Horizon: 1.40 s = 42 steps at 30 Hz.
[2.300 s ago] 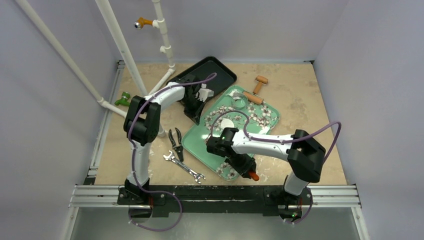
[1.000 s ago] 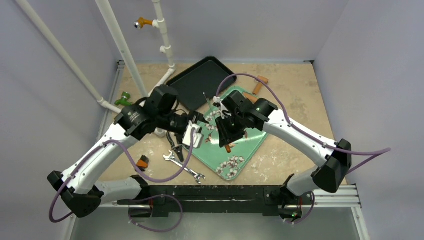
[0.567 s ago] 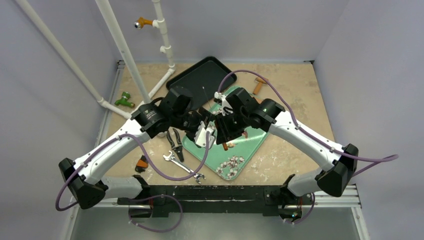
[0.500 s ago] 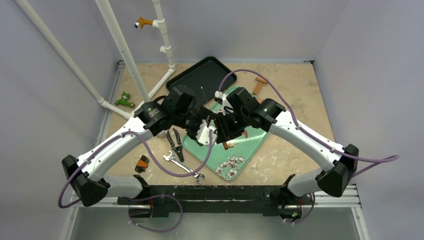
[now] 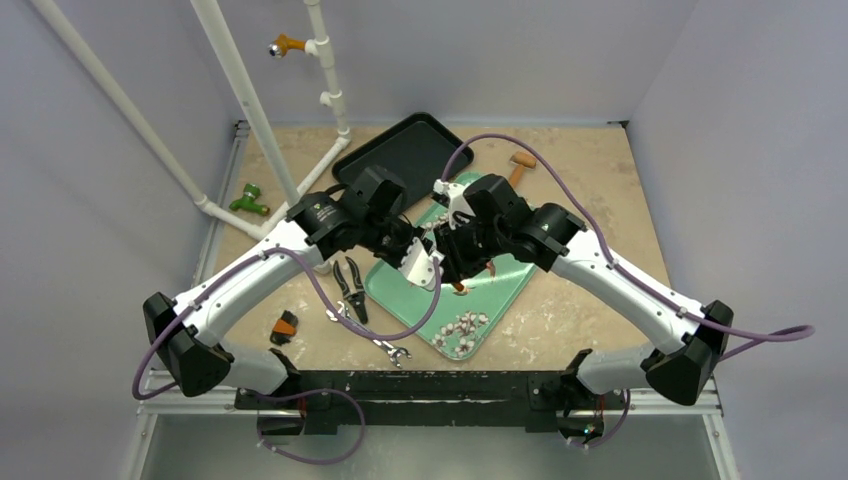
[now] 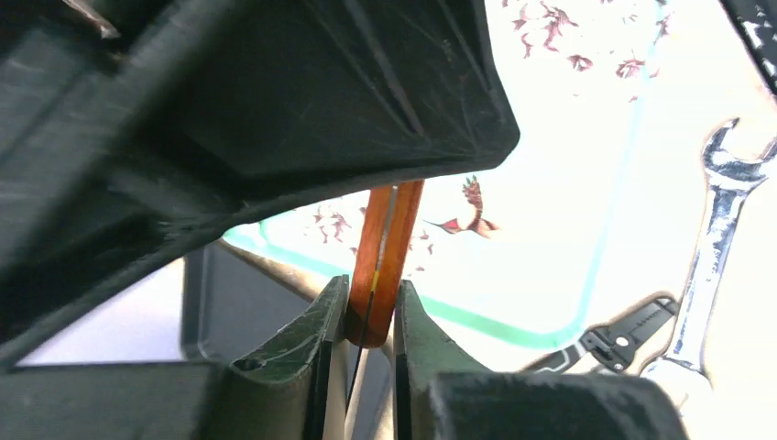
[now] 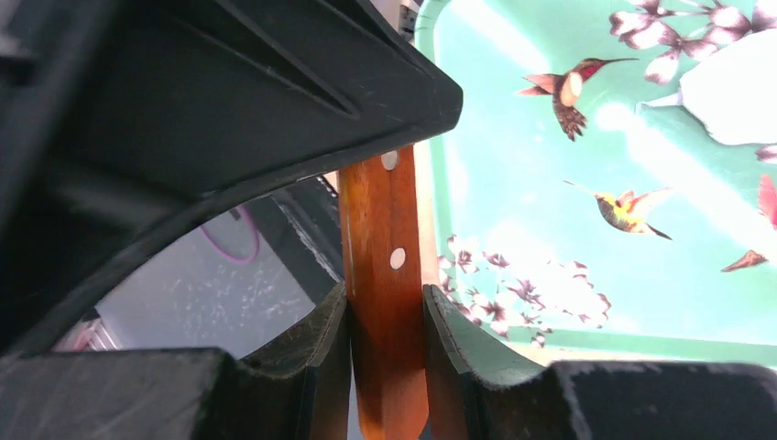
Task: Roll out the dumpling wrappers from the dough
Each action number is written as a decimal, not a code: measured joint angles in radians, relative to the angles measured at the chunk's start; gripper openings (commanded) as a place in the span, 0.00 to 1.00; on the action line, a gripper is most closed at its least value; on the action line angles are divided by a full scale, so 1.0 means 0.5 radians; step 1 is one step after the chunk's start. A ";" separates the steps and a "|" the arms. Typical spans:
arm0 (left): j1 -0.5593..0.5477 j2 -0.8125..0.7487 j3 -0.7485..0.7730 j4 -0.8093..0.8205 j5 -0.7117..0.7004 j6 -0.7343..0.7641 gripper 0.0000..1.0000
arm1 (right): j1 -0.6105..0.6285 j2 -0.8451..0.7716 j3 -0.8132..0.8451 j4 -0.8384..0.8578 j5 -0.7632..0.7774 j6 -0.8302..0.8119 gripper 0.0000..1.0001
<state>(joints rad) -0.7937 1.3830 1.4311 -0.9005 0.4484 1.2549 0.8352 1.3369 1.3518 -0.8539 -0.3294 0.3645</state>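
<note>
My left pincer (image 6: pixel 366 307), wide open a moment ago, has just shut on the thin edge of the orange-brown wooden handle (image 6: pixel 385 247). My right pincer (image 7: pixel 386 316) clamps that handle by its narrow edges above the green tray (image 5: pixel 500 285). I judge this a handover, not rolling: what I take for the dumpling wrapper (image 7: pixel 733 92) lies white and untouched on the tray, right of the handle.

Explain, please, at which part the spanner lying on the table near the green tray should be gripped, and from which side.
Grip the spanner at the middle of its straight shank, coming from above and closing across the narrow width. It lies flat on the table, so a sideways approach would likely find little to hold, and its heads are wider.
</note>
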 measured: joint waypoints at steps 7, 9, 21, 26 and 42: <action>-0.011 -0.011 -0.042 -0.050 -0.032 0.024 0.00 | 0.005 -0.053 -0.024 0.050 0.063 -0.008 0.00; -0.011 -0.026 -0.079 0.021 -0.057 -0.014 0.00 | 0.003 -0.069 -0.040 0.074 0.105 0.001 0.18; -0.002 -0.379 -0.651 0.948 -0.127 -0.298 0.00 | -0.175 -0.402 -0.532 0.662 -0.036 0.426 0.84; -0.003 -0.426 -0.736 1.193 -0.118 -0.327 0.00 | -0.240 -0.530 -0.623 0.849 -0.107 0.565 0.75; -0.002 -0.467 -0.896 1.345 -0.066 -0.249 0.00 | -0.324 -0.412 -0.387 0.732 -0.165 0.607 0.56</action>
<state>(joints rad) -0.7944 1.1496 0.9833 -0.2279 0.4156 1.1301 0.6731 1.1309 1.1584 -0.4881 -0.4118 0.6682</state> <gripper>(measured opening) 0.161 0.571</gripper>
